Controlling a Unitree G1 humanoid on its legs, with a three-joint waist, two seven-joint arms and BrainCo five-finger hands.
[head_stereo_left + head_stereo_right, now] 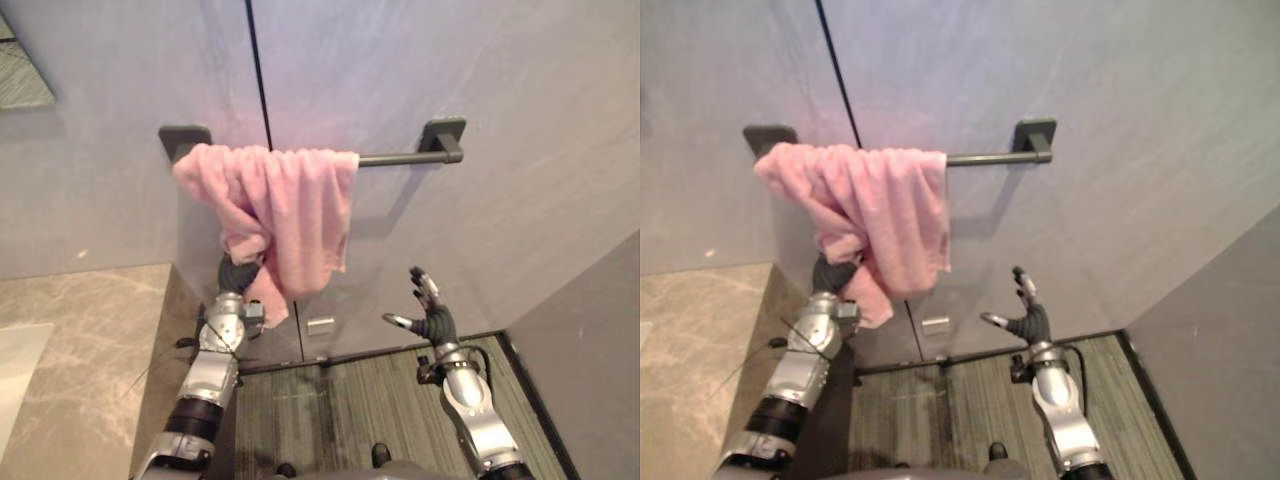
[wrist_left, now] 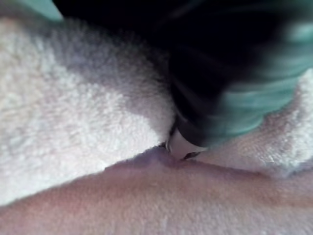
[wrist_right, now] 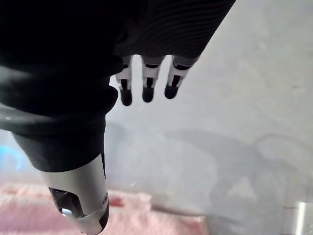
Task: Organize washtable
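The left hand (image 1: 238, 274) is raised into the lower folds of a pink terry-cloth towel (image 1: 295, 210). In the head views its dark ribbed cover shows beneath the cloth and the fingers are buried. The left wrist view shows the same hand (image 2: 220, 93) from close up, with towel pile pressed all round the cover and one pale tip sunk in a crease. Whether it grips the cloth I cannot tell. The towel hangs bunched over the left half of a dark metal wall rail (image 1: 398, 158), one corner trailing down beside the wrist. The right hand (image 1: 430, 318) is lifted apart from the towel, below the rail's bare right end. Its fingers (image 3: 146, 89) are straight and spread, thumb apart, holding nothing, in front of the smooth grey wall (image 1: 520, 110). Its wrist view also catches a blurred pink band, too soft to identify. A small silver metal fitting (image 1: 320, 324) sits on the wall under the towel. A beige marble countertop (image 1: 90, 340) lies to the left.
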